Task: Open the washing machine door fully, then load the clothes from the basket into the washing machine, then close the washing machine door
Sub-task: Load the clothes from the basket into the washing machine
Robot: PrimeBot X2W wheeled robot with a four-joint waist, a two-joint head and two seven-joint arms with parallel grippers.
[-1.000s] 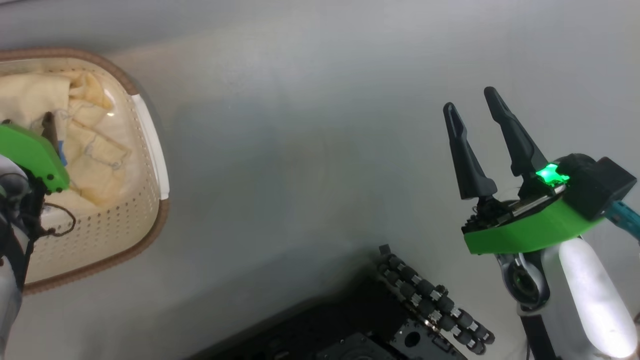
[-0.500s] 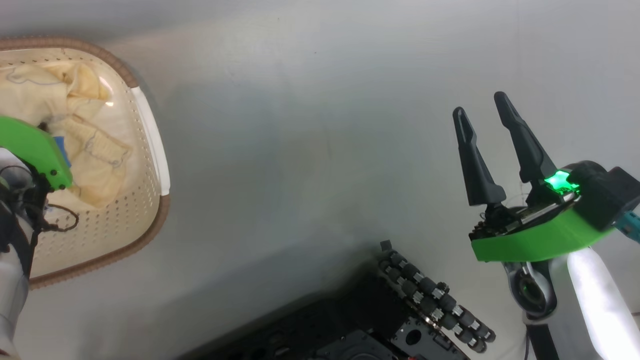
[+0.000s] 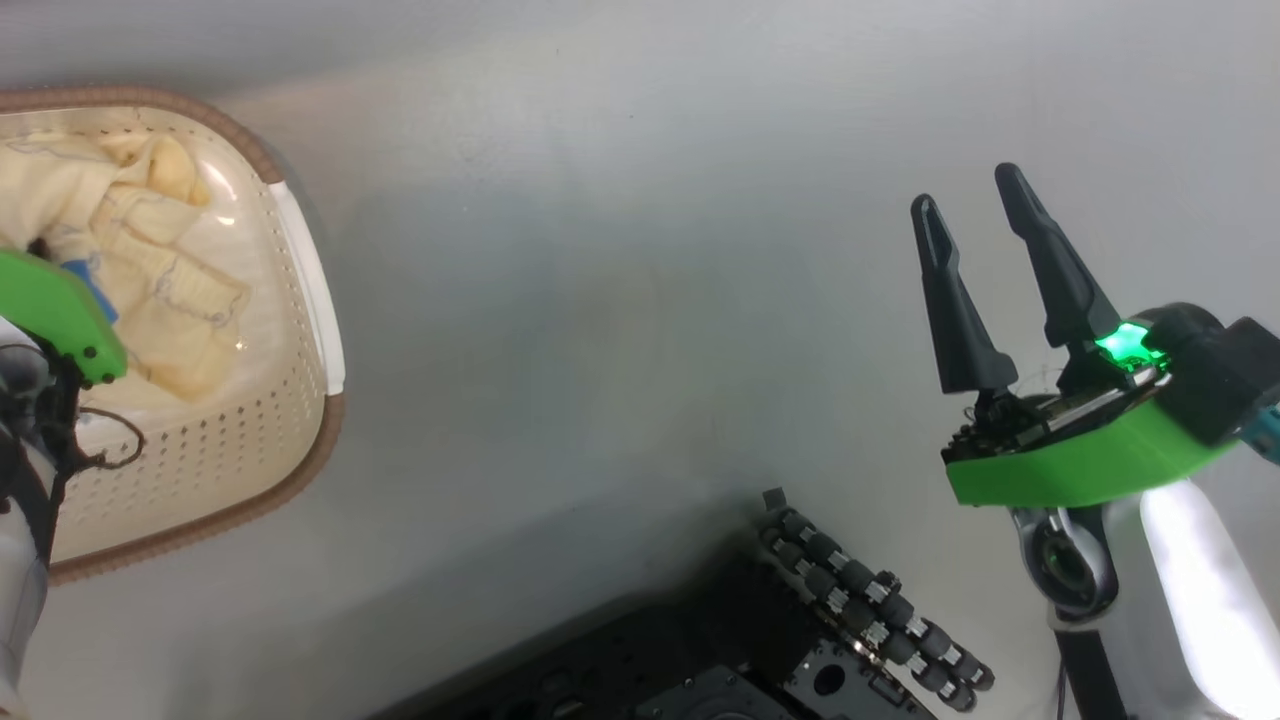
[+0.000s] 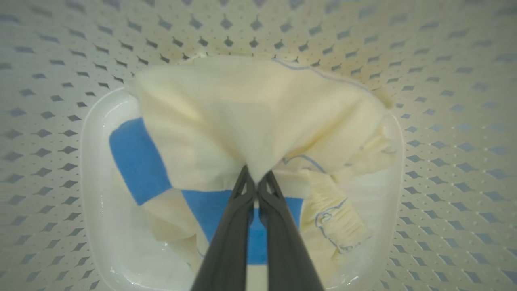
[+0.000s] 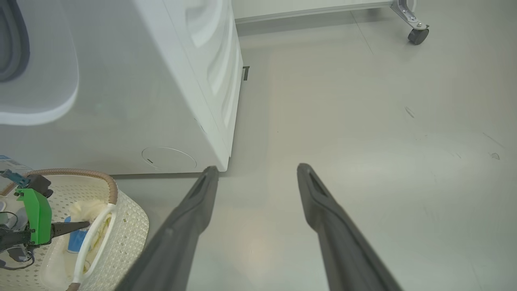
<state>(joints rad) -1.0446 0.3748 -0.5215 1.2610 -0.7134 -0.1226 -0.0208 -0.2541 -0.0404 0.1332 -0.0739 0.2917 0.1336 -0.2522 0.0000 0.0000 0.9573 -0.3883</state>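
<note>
Closed left gripper (image 4: 255, 180) from wide open onto a raised fold of the clothes (image 4: 258, 113) in the basket (image 3: 230, 450) at nine o'clock, so lift straight up, slowly, clear of its wall, keeping right gripper (image 3: 965, 190) at three o'clock spread, empty.

The clothes (image 4: 258, 109), 1 pale yellow soft garment with blue bands and thin blue outline prints, lie crumpled on the bottom of the basket (image 4: 444, 121). A fold at the middle rises into a peak, pinched between the 2 closed fingers of the left end effector (image 4: 255, 180). The basket is cream and perforated, with a brown rim and a white side handle. It stands on the grey floor (image 5: 363, 121) just before the lower front of the white washing machine (image 5: 161, 81), whose front panel carries 1 round cover
</note>
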